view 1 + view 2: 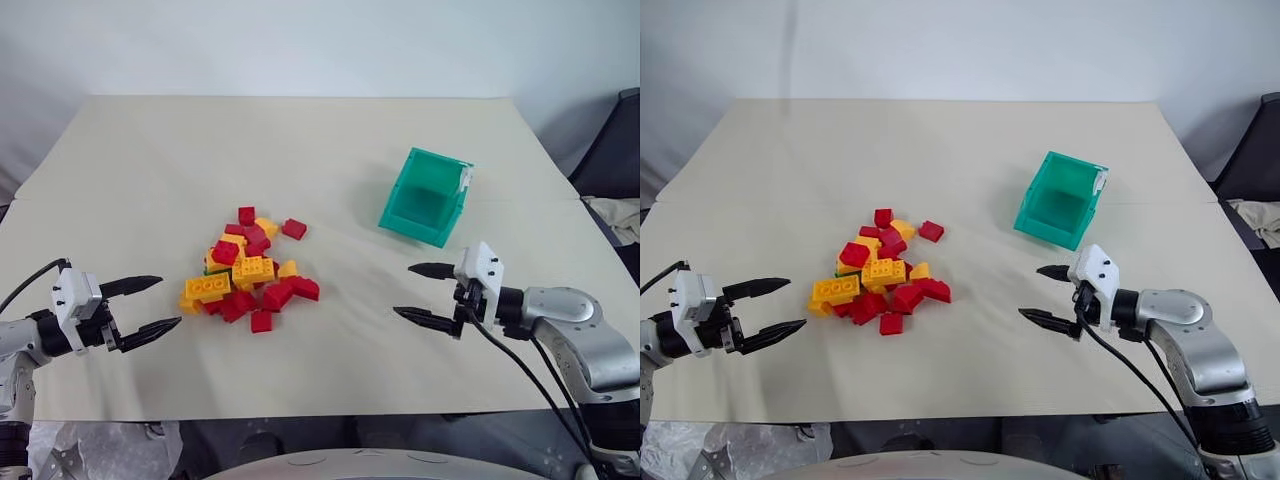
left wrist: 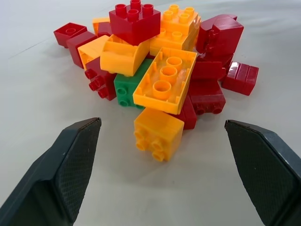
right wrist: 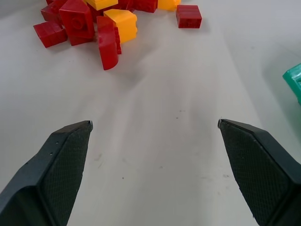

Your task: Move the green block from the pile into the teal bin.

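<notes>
Green block [image 2: 126, 89] is buried on the left-hand edge of the pile [image 1: 245, 275]: the left wrist view shows it at surface level, wedged under a long yellow brick [image 2: 165, 81] lying studs-down and a curved yellow piece [image 2: 121, 54], with a red brick [image 2: 101, 82] touching one side and a small yellow cube [image 2: 157, 133] just in front. From the head cameras only a sliver of green shows. Teal bin [image 1: 427, 196] sits well apart on the right side of the surface [image 1: 300, 140], upright, nothing visible inside. Left tool [image 1: 142, 308] hovers near the pile's left edge, pointed at it, fingers spread wide, holding nothing. Right tool [image 1: 424, 294] sits in front of the bin, right of the pile, aimed at the pile's right flank, also wide open and empty. Step in hand: pre-grasp, nothing picked yet. My read: left tool has the better line to the block. Next move calls for a low approach past the yellow cube, and likely nudging the long yellow brick off first. Risk is clamping neighbours with the block or scattering the heap.
</notes>
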Available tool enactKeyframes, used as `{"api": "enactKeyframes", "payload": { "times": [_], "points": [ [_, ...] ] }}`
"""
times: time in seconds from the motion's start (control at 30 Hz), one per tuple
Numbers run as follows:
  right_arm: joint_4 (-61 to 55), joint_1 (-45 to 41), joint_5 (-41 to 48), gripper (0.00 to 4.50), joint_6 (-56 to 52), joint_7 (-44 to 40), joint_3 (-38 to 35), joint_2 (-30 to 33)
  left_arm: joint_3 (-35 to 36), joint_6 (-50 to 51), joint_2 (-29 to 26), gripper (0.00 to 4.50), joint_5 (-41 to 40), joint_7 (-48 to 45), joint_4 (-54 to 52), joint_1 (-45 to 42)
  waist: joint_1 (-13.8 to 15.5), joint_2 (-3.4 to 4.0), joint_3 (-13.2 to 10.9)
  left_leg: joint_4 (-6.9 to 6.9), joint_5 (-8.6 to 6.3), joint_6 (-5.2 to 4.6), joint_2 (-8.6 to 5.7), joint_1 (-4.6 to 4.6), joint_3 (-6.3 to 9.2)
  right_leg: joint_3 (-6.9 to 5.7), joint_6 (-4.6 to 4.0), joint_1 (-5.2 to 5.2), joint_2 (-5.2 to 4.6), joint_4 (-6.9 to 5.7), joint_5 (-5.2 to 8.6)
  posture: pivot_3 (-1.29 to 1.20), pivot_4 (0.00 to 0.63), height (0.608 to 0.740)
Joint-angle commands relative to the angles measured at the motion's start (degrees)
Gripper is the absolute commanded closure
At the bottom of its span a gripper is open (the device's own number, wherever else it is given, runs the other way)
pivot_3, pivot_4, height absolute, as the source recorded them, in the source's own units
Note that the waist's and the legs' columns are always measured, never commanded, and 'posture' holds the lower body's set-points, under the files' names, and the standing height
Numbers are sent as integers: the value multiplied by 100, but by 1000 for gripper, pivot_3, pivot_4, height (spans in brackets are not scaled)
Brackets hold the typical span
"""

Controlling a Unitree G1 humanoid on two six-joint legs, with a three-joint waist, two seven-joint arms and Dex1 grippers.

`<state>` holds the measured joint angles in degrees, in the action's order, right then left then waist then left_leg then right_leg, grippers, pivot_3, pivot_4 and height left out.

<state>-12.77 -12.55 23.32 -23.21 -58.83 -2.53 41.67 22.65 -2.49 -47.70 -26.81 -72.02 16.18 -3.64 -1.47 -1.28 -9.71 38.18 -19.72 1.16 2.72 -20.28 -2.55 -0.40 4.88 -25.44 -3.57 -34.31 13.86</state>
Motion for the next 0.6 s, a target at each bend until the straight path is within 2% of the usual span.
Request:
{"api": "enactKeyframes", "payload": {
  "times": [0.03, 0.13, 0.27, 0.4, 0.5, 0.6],
  "points": [
    [-28, -98, 41, 20, 120, -14, -71, 25, 141, 69, -31, 0, -152, -23, -90, 40, 0, 0, 0, 0, 0, 0, 0, 3, -3, 2, -1, 0, 1, -1, 0, 0, 150, 740],
    [-26, -143, 58, 20, 100, 21, -81, 8, 144, 254, -45, 0, -20, 294, -165, 50, 2, 0, 0, 0, 0, 0, 0, 8, -8, 7, -2, 0, 1, 0, 1, 0, 150, 740],
    [-90, -163, 104, 20, 120, 60, -107, -23, 120, 990, -107, 0, 22, 875, -188, -100, 4, 0, 0, 1, 0, 1, 0, 9, -10, 11, -1, 0, 0, -13, 1, 0, 150, 740],
    [-86, -245, 160, 20, 110, 55, -100, -48, 34, 745, -159, 0, -132, 271, -325, -65, 4, 0, 0, 1, 1, 1, 0, 9, -11, 12, -1, 0, 0, -13, 1, 0, 150, 740],
    [-123, -370, 247, 0, 66, 63, -109, -95, 91, 1024, -113, 585, -297, 368, -690, -135, 3, 0, 0, 1, 1, 3, 0, 9, -12, 12, -1, -2, 0, -14, 1, 0, 150, 740],
    [-221, -472, 335, 0, -10, 52, -52, -139, -49, 1029, -116, 1404, -427, 94, -1065, -210, 4, 0, 0, 1, 1, 3, 0, 9, -12, 15, -1, -2, 1, -15, 1, 0, 150, 740]
  ]
}}
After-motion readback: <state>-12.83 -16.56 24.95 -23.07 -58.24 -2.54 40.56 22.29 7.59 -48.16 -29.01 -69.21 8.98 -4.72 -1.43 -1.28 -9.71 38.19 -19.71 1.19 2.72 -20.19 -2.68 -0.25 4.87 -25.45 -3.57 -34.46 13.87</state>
